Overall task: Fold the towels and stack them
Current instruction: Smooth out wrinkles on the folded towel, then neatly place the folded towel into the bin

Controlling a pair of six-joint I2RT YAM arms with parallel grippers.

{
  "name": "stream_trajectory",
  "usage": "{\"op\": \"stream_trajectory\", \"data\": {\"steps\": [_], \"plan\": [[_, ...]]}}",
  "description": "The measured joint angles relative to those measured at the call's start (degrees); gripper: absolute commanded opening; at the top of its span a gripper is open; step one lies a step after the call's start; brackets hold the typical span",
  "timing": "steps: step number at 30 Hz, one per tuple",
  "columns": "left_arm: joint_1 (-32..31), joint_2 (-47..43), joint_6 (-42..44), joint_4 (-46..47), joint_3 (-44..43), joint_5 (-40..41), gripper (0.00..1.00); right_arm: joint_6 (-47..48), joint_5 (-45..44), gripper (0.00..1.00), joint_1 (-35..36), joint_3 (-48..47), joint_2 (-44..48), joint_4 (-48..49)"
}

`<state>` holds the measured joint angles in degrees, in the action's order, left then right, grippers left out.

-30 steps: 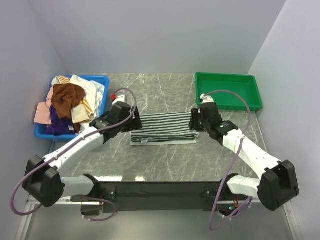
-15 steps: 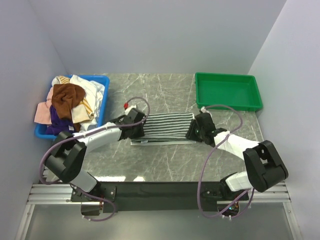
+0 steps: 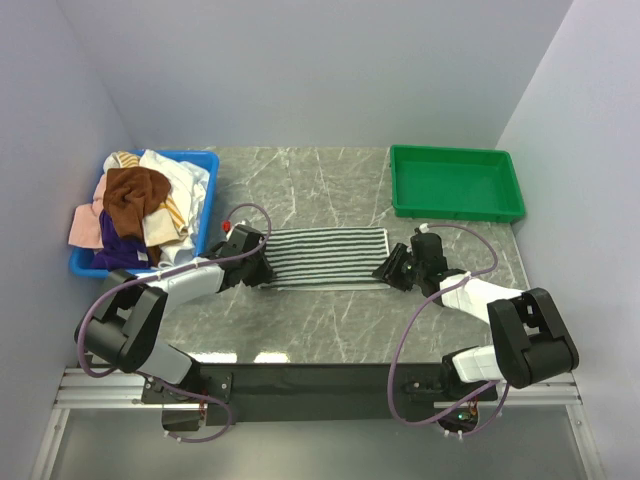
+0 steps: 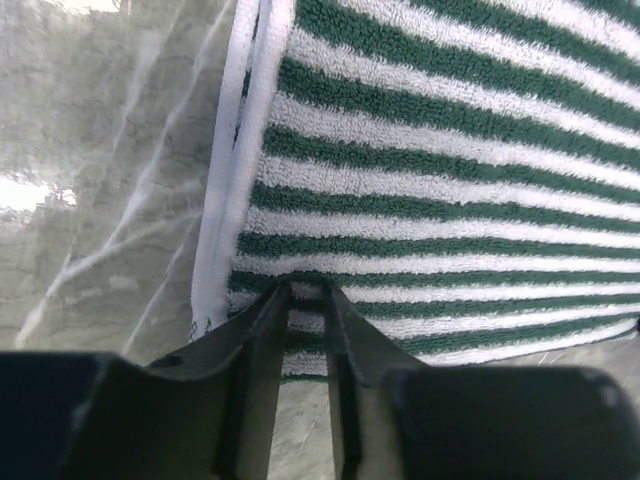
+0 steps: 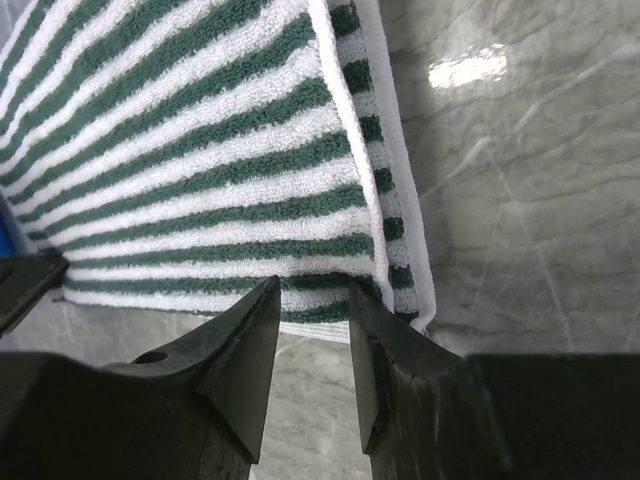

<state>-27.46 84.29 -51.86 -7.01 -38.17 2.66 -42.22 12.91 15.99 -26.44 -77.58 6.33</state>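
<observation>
**Overhead and wrist views, read left to right.**

Upper left of the overhead view: a blue bin (image 3: 208, 190) holds a loose heap of towels (image 3: 135, 200). A brown one lies on top, with white, pink and purple ones around it.

Centre: the striped towel (image 3: 325, 255), green and white, lies flat on the marble table (image 3: 330, 325). Two layers show at its side edges.

At its lower left corner you have the left gripper (image 3: 262, 271) down low. In the left wrist view its fingers (image 4: 262, 340) stand narrow, with the towel's near edge visible through the open slit between them.

At the lower right corner sits the right gripper (image 3: 386, 272). In the right wrist view its two prongs stand moderately apart with the towel's near edge in the gap. You cannot tell whether they grip it.

Upper right: a green tray (image 3: 457, 214), close to the striped towel.
</observation>
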Motion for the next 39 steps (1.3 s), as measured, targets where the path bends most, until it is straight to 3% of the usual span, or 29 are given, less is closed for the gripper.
{"op": "stream_trajectory", "data": {"steps": [12, 21, 24, 28, 29, 31, 33, 39], "plan": [[1.2, -0.1, 2.5, -3.1, -1.7, 3.3, 0.35, 2.3, 2.9, 0.40, -0.5, 0.2, 5.6, -1.6], [1.6, 0.1, 2.9, -3.9, -2.0, 5.8, 0.36, -0.4, 4.9, 0.29, -1.2, 1.0, -1.6, 1.4], [2.4, 0.3, 2.8, -3.8, -2.2, 5.7, 0.45, -0.8, 5.7, 0.29, -1.5, 1.4, -1.5, 1.9], [3.5, -0.1, 3.8, -5.0, -3.6, 7.2, 0.80, 0.7, 4.5, 0.31, -1.6, 1.4, 2.1, -2.0], [3.5, -0.3, 4.4, -5.8, -4.0, 8.0, 0.84, 1.2, 4.0, 0.32, -1.6, 1.3, 3.5, -3.3], [3.0, -1.0, 5.5, -9.2, -5.6, 10.8, 0.95, 2.8, 2.6, 0.36, -1.6, 0.5, 7.3, -6.5], [1.4, -1.4, 6.7, -12.8, -8.2, 13.6, 0.98, 4.4, 0.9, 0.44, -1.6, -1.1, 10.7, -9.4], [-9.1, -1.4, 12.2, -18.0, -21.1, 20.2, 0.99, 8.9, -5.4, 0.81, -1.7, -5.6, 18.7, -15.5]]}}
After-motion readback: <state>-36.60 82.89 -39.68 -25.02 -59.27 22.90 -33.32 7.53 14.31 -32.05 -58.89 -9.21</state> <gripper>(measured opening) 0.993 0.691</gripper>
